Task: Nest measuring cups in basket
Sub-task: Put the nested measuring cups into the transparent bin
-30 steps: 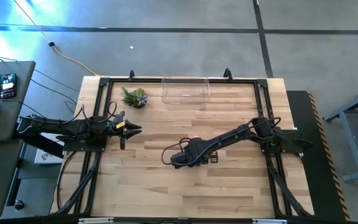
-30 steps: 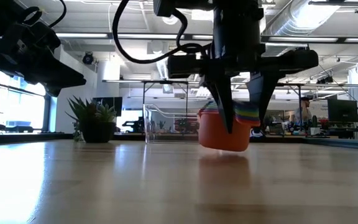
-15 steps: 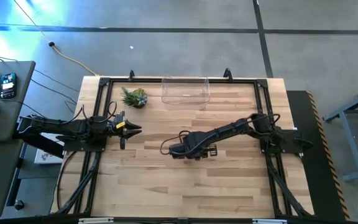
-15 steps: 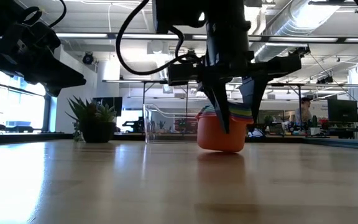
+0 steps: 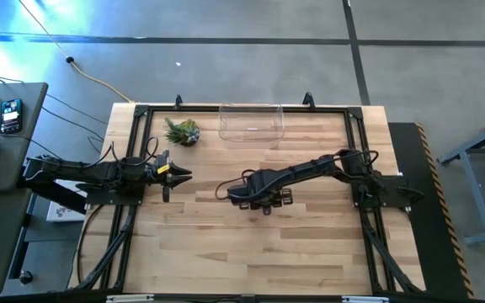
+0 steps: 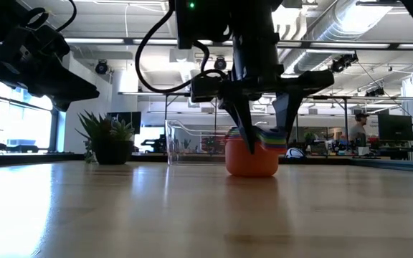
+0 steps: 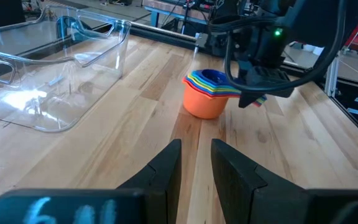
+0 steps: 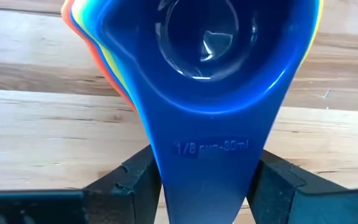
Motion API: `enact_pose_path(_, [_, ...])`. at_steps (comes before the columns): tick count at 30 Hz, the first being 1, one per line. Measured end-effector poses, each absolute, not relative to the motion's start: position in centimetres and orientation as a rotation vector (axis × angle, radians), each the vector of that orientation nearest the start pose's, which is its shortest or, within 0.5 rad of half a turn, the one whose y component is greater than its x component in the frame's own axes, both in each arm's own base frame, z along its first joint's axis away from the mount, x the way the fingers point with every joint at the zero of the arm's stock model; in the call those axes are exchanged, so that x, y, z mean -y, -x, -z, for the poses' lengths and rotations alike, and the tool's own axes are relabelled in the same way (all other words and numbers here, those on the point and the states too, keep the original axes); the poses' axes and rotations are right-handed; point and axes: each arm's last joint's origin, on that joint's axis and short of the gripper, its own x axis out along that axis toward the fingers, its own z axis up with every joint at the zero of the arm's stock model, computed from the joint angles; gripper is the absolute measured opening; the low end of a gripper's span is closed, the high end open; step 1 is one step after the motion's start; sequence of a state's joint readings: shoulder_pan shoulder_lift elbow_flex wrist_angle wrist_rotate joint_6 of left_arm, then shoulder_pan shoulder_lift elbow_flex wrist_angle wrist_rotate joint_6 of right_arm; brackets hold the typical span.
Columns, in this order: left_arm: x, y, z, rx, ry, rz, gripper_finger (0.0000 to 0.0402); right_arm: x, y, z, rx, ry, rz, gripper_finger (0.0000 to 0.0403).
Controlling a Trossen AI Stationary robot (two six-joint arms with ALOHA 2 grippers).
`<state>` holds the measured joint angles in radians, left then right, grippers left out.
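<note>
The measuring cups are nested in one stack (image 6: 252,156), orange outermost and blue innermost (image 8: 207,37). The stack also shows in the left wrist view (image 7: 206,94). My right gripper (image 5: 258,195) is part open around the stack's handles near the table's middle, nearer than the basket. The basket (image 5: 251,123) is a clear bin standing on the table's far side; it also shows in the low view (image 6: 192,142) and the left wrist view (image 7: 48,74). My left gripper (image 5: 178,175) waits at the table's left, empty, its fingers a little apart (image 7: 195,163). My right gripper has the stacked handles (image 8: 209,168) between its two fingers, one on each long side. The fingers (image 6: 244,127) come from above, pointing down. The stack stays upright and level with its orange bottom (image 6: 252,172) at the table top. I cannot tell whether it touches.
A small spiky green plant in a dark pot (image 5: 182,131) stands at the far left, left of the basket. A black frame (image 5: 138,111) runs along the table's edges. Bare wood (image 5: 251,252) lies on the near side.
My right gripper has carried the stack of cups toward the table's far edge, toward the basket, and kept it close to the table top. The stack has stayed upright.
</note>
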<state>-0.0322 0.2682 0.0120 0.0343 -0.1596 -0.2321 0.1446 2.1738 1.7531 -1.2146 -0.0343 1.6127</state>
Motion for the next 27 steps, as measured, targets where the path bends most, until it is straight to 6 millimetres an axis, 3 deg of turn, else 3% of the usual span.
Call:
enact_pose_path(4, [-0.1, -11.2, -14.8, -0.205, 0.210, -0.152, 0.0078, -6.0, -40.7, -17.9, -1.331, -1.122, 1.168, 0.0179])
enact_pose_path(9, [-0.1, -11.2, -14.8, -0.206, 0.210, -0.152, 0.0078, -5.9, -40.7, -17.9, -1.343, -1.105, 1.157, 0.0121])
enact_pose_path(19, [-0.1, -11.2, -14.8, -0.205, 0.210, -0.152, 0.0078, -4.3, -40.5, -18.3, -1.375, -0.930, 1.076, 0.0121])
enact_pose_path(27, [-0.1, -11.2, -14.8, -0.205, 0.210, -0.152, 0.0078, -2.6, -40.1, -20.3, -1.361, -0.789, 0.980, 0.0121])
